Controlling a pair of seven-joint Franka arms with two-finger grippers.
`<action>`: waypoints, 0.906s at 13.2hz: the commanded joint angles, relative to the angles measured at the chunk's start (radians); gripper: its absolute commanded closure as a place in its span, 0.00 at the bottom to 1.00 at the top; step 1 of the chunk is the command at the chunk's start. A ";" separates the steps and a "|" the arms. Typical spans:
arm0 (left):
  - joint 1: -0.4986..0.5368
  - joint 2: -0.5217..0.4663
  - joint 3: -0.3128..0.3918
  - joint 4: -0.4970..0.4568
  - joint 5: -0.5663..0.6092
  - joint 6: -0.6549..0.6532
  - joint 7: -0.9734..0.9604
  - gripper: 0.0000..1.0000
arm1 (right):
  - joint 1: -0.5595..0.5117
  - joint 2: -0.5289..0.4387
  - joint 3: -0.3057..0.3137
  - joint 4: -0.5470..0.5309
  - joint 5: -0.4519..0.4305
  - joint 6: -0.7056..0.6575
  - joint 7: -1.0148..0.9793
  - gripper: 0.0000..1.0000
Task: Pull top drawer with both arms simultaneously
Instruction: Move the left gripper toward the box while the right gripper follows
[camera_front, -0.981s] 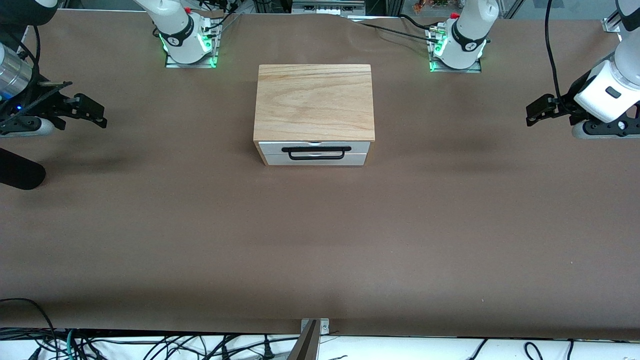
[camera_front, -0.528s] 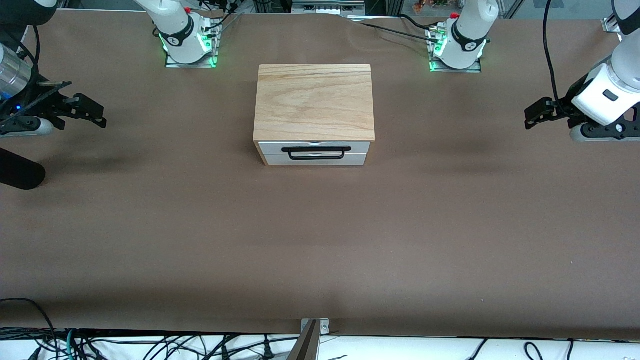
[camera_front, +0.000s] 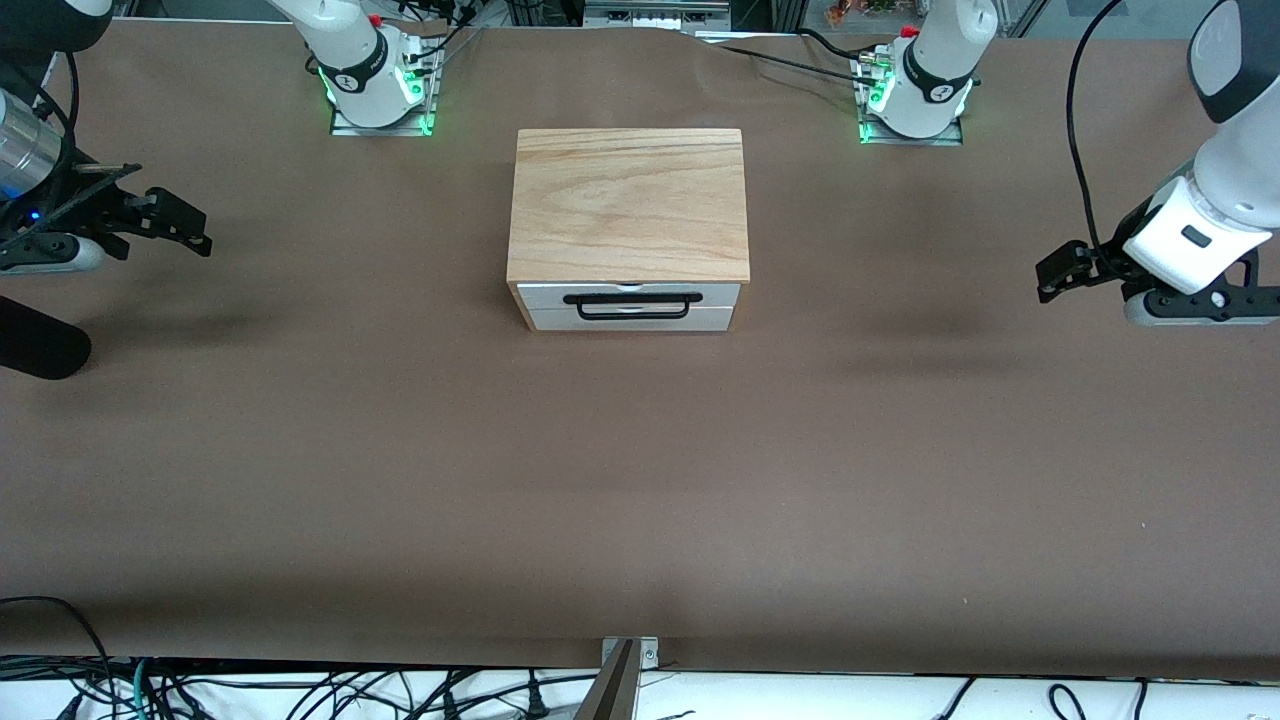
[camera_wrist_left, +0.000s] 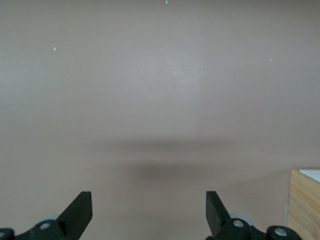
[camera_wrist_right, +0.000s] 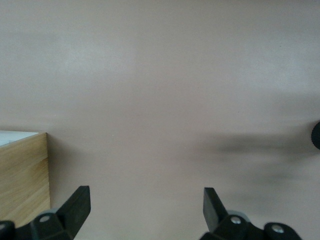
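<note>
The light-oak cabinet (camera_front: 629, 203) stands mid-table. Its top drawer (camera_front: 716, 294) is closed, white-fronted, with a long black wire handle (camera_front: 630, 299) that hangs over the lower drawer (camera_front: 560, 319). The drawer's inside is hidden. My left gripper (camera_front: 1050, 280) is open and empty, in the air over bare table at the left arm's end, well apart from the cabinet. My right gripper (camera_front: 195, 228) is open and empty over bare table at the right arm's end. A cabinet corner shows in the left wrist view (camera_wrist_left: 304, 204) and the right wrist view (camera_wrist_right: 24, 175).
The brown table cover (camera_front: 640, 480) lies bare around the cabinet. The arm bases (camera_front: 375, 85) (camera_front: 915, 95) stand at the table's top edge. A black cylinder (camera_front: 40, 345) sticks in at the right arm's end. Cables (camera_front: 300, 690) lie below the table's near edge.
My left gripper has come down and slightly toward the cabinet. My right gripper has barely moved. The drawer has stayed closed.
</note>
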 joint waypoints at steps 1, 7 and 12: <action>0.011 0.003 -0.013 -0.069 0.013 0.118 0.008 0.00 | -0.006 0.003 0.008 0.019 0.003 -0.013 -0.001 0.00; 0.010 0.056 -0.013 -0.147 -0.014 0.273 0.000 0.00 | -0.006 0.003 0.008 0.020 0.001 -0.019 -0.002 0.00; -0.001 0.095 -0.025 -0.265 -0.179 0.420 0.020 0.00 | 0.005 0.025 0.012 0.022 0.016 -0.087 -0.004 0.00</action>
